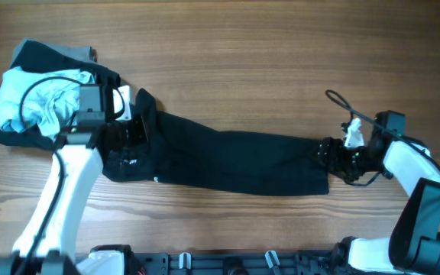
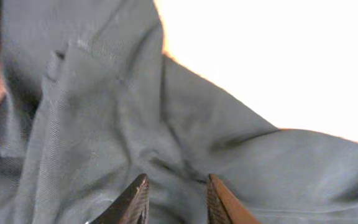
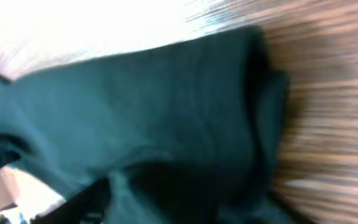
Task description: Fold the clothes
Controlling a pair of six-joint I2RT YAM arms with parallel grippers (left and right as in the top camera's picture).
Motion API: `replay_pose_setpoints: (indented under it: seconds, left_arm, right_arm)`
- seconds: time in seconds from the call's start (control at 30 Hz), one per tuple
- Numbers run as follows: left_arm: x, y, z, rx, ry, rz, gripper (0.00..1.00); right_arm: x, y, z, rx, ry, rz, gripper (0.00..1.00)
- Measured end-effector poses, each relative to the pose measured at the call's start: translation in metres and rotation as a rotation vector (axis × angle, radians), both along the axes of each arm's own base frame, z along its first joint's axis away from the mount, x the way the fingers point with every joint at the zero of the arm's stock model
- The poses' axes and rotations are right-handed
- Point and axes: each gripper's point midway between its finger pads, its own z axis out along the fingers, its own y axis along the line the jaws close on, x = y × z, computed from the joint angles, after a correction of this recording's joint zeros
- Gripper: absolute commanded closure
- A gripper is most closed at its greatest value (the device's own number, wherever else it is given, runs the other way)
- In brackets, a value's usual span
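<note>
Overhead, the long black fabric garment (image 1: pixel 235 160) lies stretched across the brown wooden table (image 1: pixel 281 46) between the left gripper (image 1: pixel 134 137) and the right gripper (image 1: pixel 333 156). The left wrist view shows the left fingers (image 2: pixel 135 200) parted over the fabric. The right wrist view is blurred, so that gripper's closure cannot be told.

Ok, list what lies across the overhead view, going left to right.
pale blue cloth → left gripper → long black garment → right gripper
</note>
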Motion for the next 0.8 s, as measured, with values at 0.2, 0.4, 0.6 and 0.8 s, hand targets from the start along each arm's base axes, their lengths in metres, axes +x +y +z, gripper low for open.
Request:
replay_pose_setpoints:
  seconds: [0.2, 0.4, 0.6, 0.8]
  left_arm:
    - [-0.012, 0.000, 0.031, -0.001, -0.076, 0.000, 0.68]
    - [-0.020, 0.000, 0.030, 0.000, -0.051, 0.000, 0.69]
    - [-0.023, 0.000, 0.028, 0.000, -0.034, 0.000, 0.69]
    - [-0.023, 0.000, 0.028, 0.000, -0.034, 0.000, 0.69]
  right_arm:
    - [-0.011, 0.005, -0.012, 0.014, 0.064, -0.023, 0.96]
    - [0.006, -0.045, 0.011, -0.090, 0.100, -0.215, 0.96]
    - [0.035, -0.113, 0.083, -0.313, -0.001, -0.376, 0.96]
    - [0.043, -0.092, 0.093, -0.349, -0.021, -0.289, 0.96]
